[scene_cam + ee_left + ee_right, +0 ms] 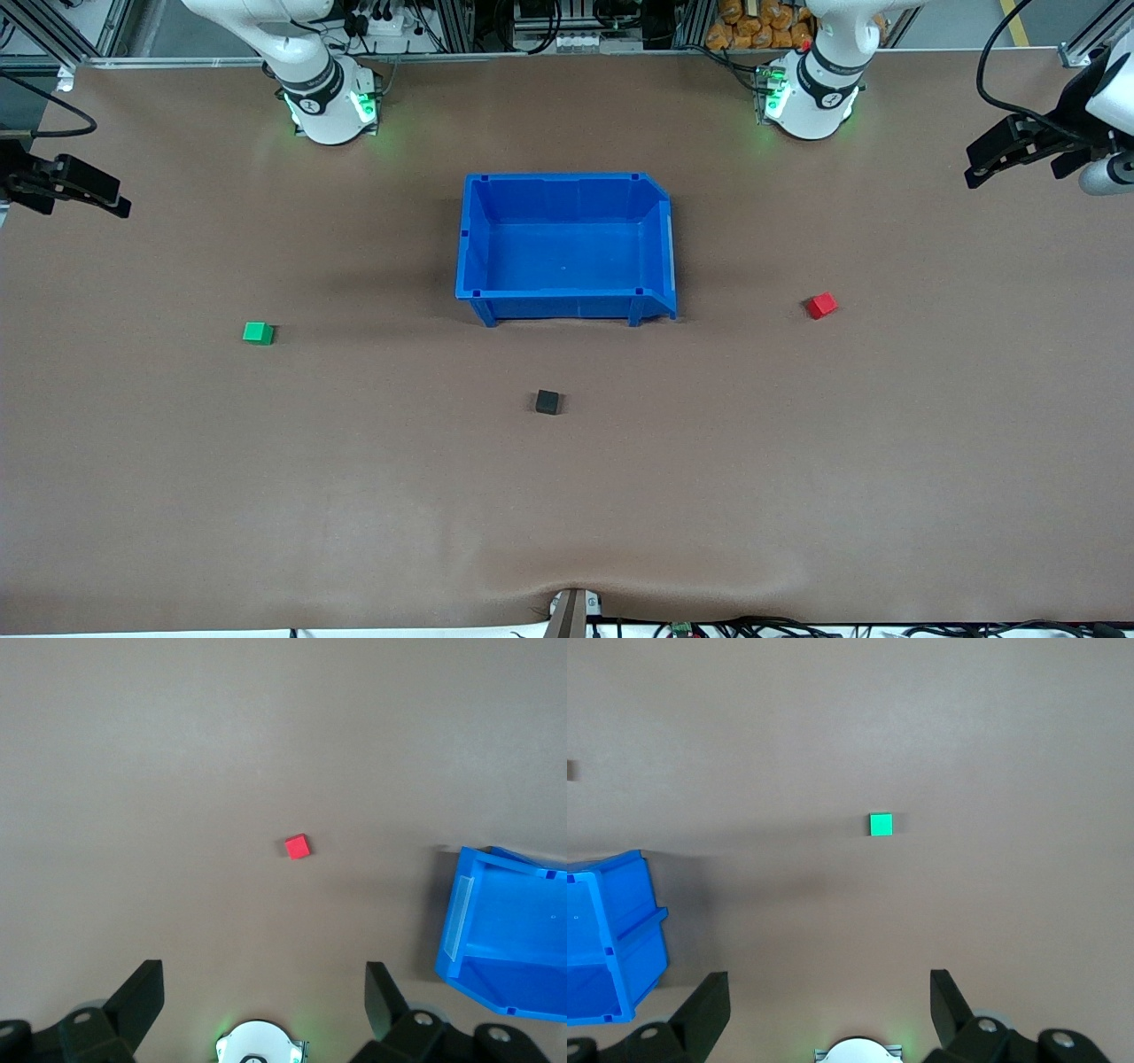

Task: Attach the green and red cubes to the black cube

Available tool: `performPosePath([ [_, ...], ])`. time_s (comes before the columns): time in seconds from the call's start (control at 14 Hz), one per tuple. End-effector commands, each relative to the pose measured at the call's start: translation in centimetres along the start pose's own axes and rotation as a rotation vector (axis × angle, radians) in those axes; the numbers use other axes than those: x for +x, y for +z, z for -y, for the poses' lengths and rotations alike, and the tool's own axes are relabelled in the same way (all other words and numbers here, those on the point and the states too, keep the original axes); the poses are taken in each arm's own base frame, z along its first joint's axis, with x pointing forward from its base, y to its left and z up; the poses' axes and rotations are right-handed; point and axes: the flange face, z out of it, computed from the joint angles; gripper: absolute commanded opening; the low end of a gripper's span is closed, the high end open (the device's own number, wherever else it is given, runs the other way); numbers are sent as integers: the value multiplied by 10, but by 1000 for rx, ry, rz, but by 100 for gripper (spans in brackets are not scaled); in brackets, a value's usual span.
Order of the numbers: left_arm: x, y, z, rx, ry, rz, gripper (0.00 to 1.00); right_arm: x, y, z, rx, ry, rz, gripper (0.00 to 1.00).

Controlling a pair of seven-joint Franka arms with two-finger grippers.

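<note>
Left gripper (264, 992) hanging, fingers apart, above small red plastic cube (298, 847); right gripper (829, 992), fingers spread, hanging above small green plastic cube (881, 824).

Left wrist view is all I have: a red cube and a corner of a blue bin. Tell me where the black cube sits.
Observer: The black cube lies nearer the front camera than the blue bin, apart from it.
Operator: Report the green one.
Observer: The green cube lies toward the right arm's end of the table, alone.
Operator: Give me the right gripper.
Observer: The right gripper hangs over the table near the green cube, fingers open and holding nothing.
</note>
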Motion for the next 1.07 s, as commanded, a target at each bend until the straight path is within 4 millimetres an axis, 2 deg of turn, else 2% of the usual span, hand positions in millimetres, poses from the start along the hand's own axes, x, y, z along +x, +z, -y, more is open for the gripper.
performPosePath([
  [0.0, -1, -12, 2, -14, 15, -23, 100, -4, 1, 4, 3, -15, 4, 100],
  [0.36, -1, -12, 1, -17, 17, -23, 100, -5, 0, 14, 1, -37, 6, 100],
  [0.64, 1, -4, -2, -16, 23, -3, 100, -5, 2, 25, -3, -56, 8, 100],
  [0.79, 1, -2, -1, -15, 21, 3, 100, -2, 5, 24, -3, -55, 10, 100],
  [1.0, 10, 21, 0, -14, 20, 50, 100, 4, 8, 24, -3, -53, -2, 100],
])
